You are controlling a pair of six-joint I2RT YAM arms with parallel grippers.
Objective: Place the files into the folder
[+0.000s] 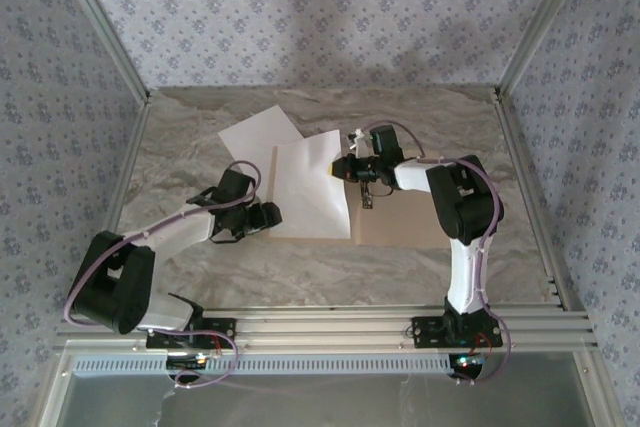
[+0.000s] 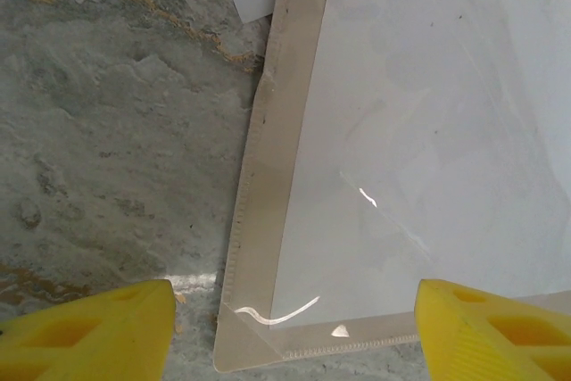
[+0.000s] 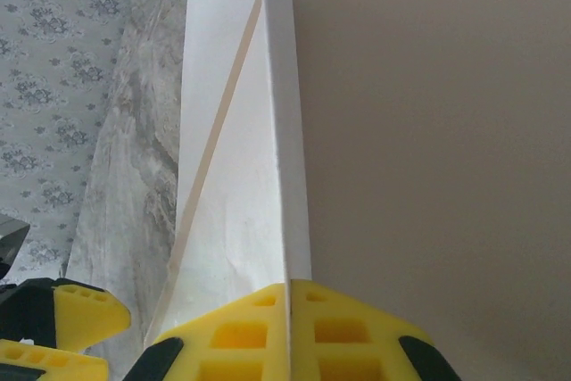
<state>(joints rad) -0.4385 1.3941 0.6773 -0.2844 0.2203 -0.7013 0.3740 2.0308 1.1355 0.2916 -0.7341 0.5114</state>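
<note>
The right fingers are clamped on the spine-side edge of one white sheet lying over the open folder's left half, the left fingers hang apart above that half's near corner, and the other sheet lies just behind on the desk.

The folder is showing as matt tan cardboard, with a clear glossy film at its corner catching bright glints. The near file and far file are looking like thin, smooth, matt white paper. The table is wearing a marble-patterned, faintly shiny surface, and the pads of the left gripper are appearing as ribbed yellow plastic
</note>
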